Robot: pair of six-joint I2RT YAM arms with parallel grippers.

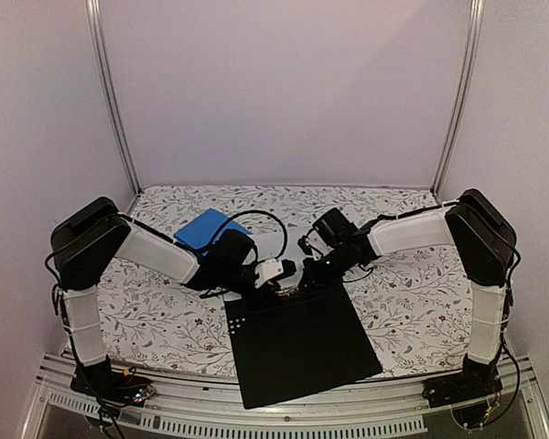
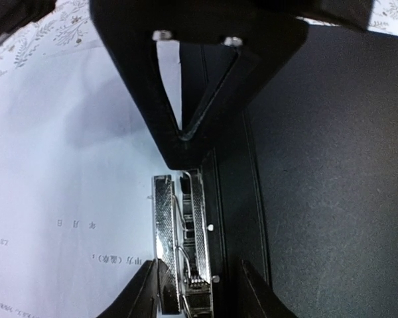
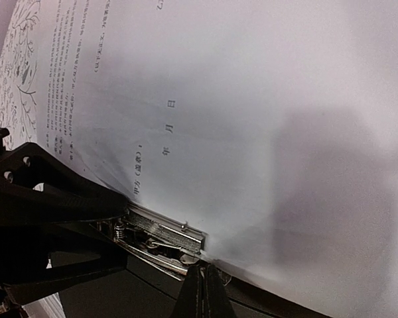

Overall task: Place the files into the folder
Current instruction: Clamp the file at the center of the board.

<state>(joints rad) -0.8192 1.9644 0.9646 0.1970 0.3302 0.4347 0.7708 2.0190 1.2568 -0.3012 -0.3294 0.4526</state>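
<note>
Reading on white printed paper sheet: Chinese txt, "年 月 日" + "甲方(盖章)"; rest too small.
Large black-lined folder: open on floral table, near edge; sheet's edge at its metal clip.
Left hand: part open, fingers astride clip.
Right hand: closed, tip at sheet edge by clip.
Small blue folder: behind left arm.

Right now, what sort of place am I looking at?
Most likely a robot test booth in a lab: a left arm and a right arm bolted to a metal rail, plain white panel walls on metal posts, and a floral cloth as the work surface.
</note>
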